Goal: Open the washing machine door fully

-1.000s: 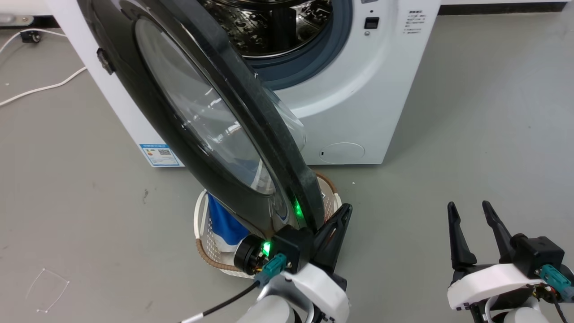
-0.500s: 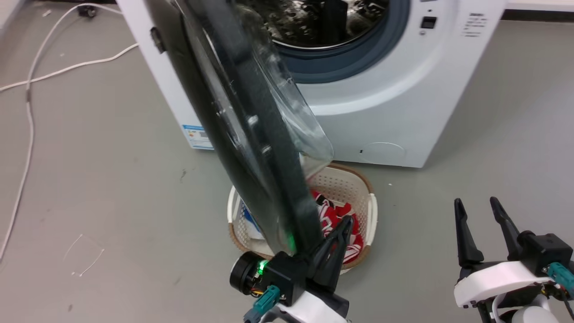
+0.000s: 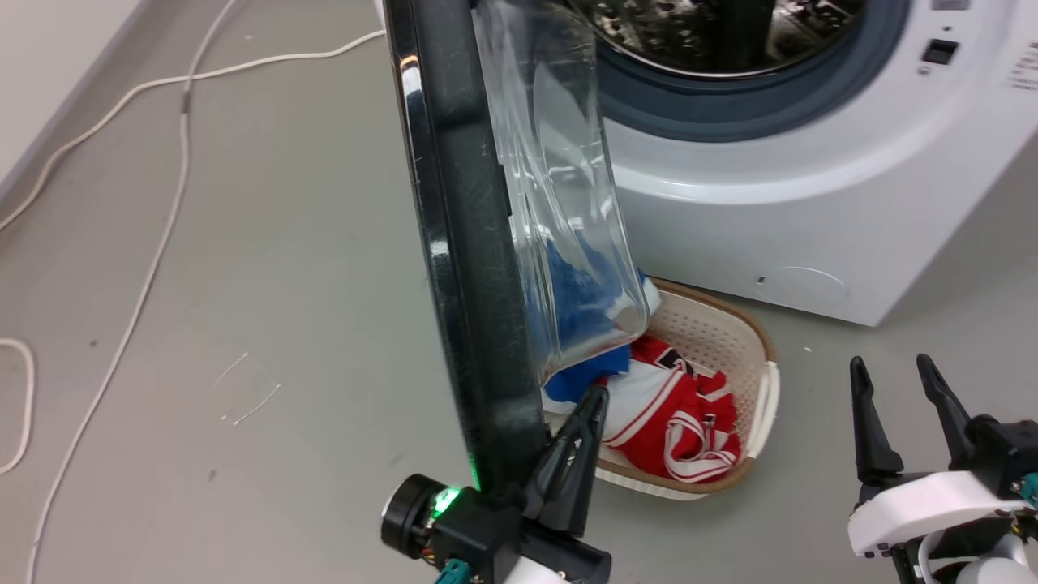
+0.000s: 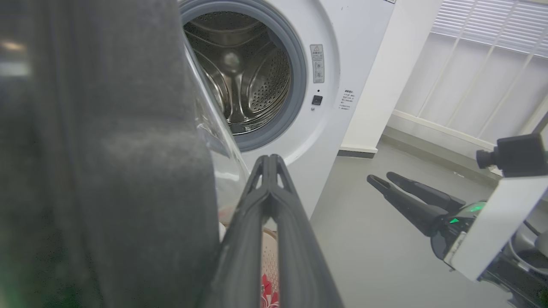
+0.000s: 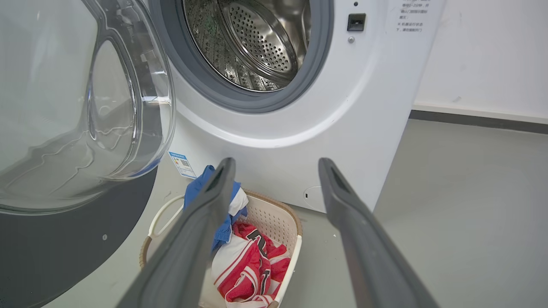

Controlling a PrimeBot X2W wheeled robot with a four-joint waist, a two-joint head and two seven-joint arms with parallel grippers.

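Washing machine door (image 3: 462, 243): cut off at 12 o'clock
Left gripper (image 3: 596, 395): clenched, beside door edge
Right gripper (image 3: 890, 365): spread, 4 o'clock

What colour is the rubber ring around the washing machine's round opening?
Grey. The rubber ring shows best in the right wrist view.

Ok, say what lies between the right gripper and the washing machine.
A laundry basket of red and blue clothes, shown past the right gripper in the right wrist view.
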